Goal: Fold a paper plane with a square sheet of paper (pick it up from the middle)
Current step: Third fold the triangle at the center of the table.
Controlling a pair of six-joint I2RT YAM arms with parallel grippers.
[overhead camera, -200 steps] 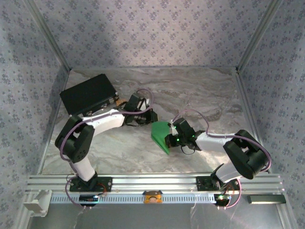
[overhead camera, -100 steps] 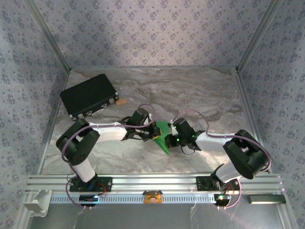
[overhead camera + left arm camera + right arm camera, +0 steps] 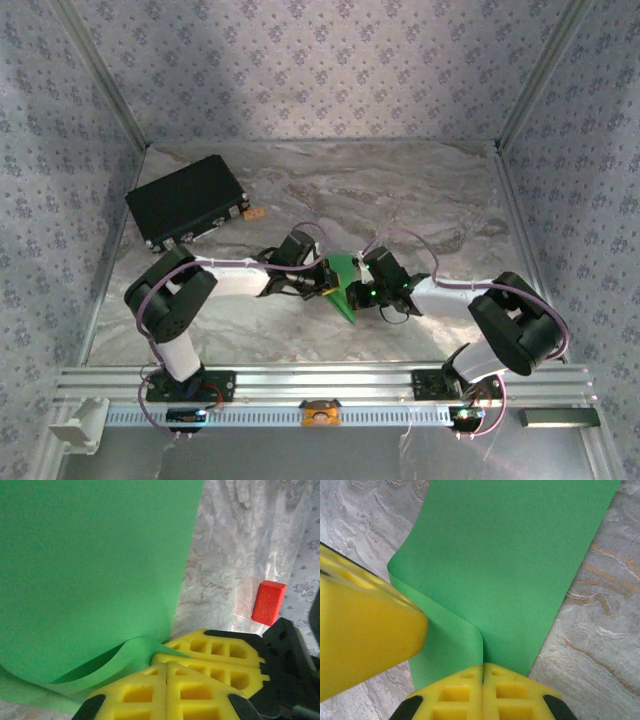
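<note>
The square sheet of paper [image 3: 346, 283] is bright green and stands partly lifted off the marble table between the two grippers. My right gripper [image 3: 482, 667] is shut on the sheet [image 3: 510, 565], pinching a soft fold whose crease runs into the seam of its yellow fingers. My left gripper [image 3: 166, 664] is shut, its tips against the curled lower edge of the sheet [image 3: 90, 570], with no paper between its fingers. From above, the left gripper [image 3: 326, 278] sits just left of the sheet and the right gripper [image 3: 360, 290] just right of it.
A black rectangular case [image 3: 187, 200] lies at the back left, with a small red block [image 3: 268, 602] on the table to its right [image 3: 254, 213]. Patterned walls close in the table on three sides. An aluminium rail [image 3: 330, 380] runs along the near edge.
My left arm has moved a little down and toward the near edge at the sheet, and its jaws have closed. The right gripper has held still with the paper.
</note>
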